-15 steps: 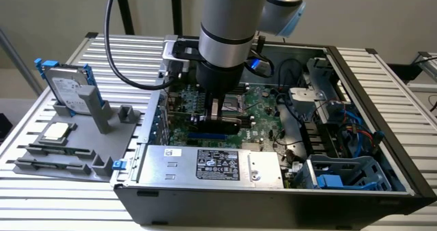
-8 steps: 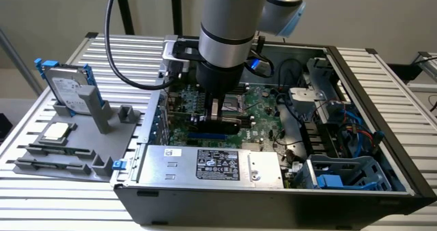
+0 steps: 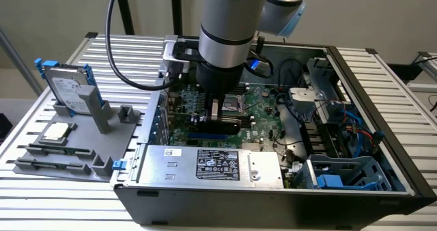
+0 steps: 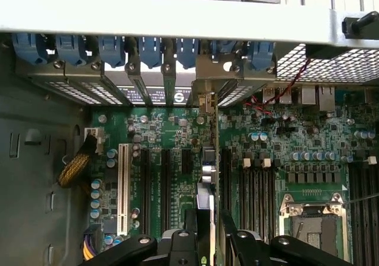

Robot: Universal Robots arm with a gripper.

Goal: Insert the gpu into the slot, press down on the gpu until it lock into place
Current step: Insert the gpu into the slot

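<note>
Wrist view — gpu (image 4: 208,180), thin, edge-on, upright

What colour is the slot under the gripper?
Bright blue; the slot shows best in the exterior view, just below the gripper holding the gpu.

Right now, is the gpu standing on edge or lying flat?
On edge: the gpu shows as a thin strip held by the gripper. Whether it is seated, cannot tell.
</note>
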